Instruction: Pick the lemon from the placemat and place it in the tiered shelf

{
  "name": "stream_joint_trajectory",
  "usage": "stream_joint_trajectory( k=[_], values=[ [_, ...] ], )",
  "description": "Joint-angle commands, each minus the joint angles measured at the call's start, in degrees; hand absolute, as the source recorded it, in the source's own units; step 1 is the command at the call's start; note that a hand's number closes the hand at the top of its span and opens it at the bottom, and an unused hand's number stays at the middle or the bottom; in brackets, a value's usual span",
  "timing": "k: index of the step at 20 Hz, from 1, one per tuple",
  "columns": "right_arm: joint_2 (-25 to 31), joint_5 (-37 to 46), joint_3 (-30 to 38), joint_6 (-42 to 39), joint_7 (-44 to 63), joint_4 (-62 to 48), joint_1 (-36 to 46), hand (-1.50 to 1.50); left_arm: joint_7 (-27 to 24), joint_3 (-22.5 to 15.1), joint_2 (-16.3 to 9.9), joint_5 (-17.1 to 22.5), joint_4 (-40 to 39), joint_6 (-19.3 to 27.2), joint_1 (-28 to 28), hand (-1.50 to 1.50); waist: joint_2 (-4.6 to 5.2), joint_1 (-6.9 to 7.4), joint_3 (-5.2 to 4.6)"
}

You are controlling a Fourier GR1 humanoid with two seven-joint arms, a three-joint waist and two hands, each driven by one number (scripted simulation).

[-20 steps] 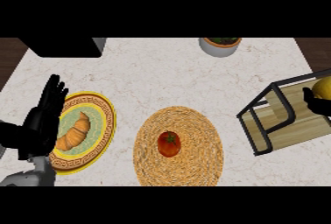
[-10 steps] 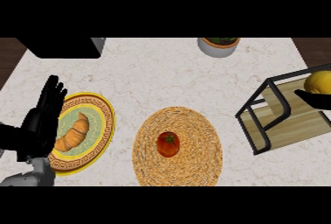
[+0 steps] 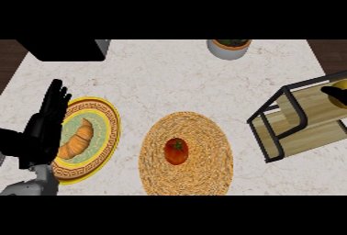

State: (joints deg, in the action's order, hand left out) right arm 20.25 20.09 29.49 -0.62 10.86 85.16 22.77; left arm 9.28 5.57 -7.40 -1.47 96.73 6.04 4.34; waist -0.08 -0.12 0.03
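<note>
At the view's right edge a sliver of the yellow lemon (image 3: 341, 84) shows above the top tier of the black-framed wooden tiered shelf (image 3: 293, 120). The dark fingers of my right hand (image 3: 337, 95) curl round it, and most of both is cut off by the edge. The round woven placemat (image 3: 203, 174) lies at the centre front with a red tomato (image 3: 176, 151) on it. My left hand (image 3: 45, 125) rests open at the left, fingers up, beside the plate.
A yellow patterned plate (image 3: 105, 137) holding a croissant (image 3: 79, 138) sits at the left. A grey pot with a plant (image 3: 230, 47) stands at the back. A black box (image 3: 62, 49) occupies the back left corner.
My right hand with the lemon has slid further right, nearly out of view over the shelf. The left hand has stayed put.
</note>
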Motion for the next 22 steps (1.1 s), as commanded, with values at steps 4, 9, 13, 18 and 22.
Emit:
stream_joint_trajectory(
  k=[4, 9, 13, 18, 22],
  values=[
    [5.16, -6.09, 8.50, 0.14, 7.31, 6.07, -2.34, -1.50, -0.32, 0.67, -0.16, 0.25, -0.70, -0.37, 0.21, 0.00, -0.03, -0.39, -0.05],
    [10.12, -13.83, 17.67, -4.83, 11.18, 8.33, -8.27, -1.50, 1.98, -1.83, 1.71, -2.38, 2.82, 1.95, -1.32, 0.00, -0.19, -0.86, -0.01],
    [16.14, -20.76, 26.40, -10.65, 7.36, 1.18, -12.39, -1.50, -0.10, 0.02, 0.81, -1.00, 1.51, 0.87, -1.72, 0.00, -0.07, -0.64, 0.00],
    [20.18, -28.83, 33.53, -19.72, 6.03, -0.99, -19.03, -1.50, 1.86, -1.63, 2.14, -1.97, 2.88, 1.68, -1.67, 0.00, -0.10, -0.76, -0.02],
    [22.07, -29.63, 35.38, -24.18, -2.33, -9.91, -22.48, -1.50, 0.06, 1.46, -0.28, 0.96, -0.90, -1.36, 0.36, 0.00, 0.04, -0.29, -0.02]
  ],
)
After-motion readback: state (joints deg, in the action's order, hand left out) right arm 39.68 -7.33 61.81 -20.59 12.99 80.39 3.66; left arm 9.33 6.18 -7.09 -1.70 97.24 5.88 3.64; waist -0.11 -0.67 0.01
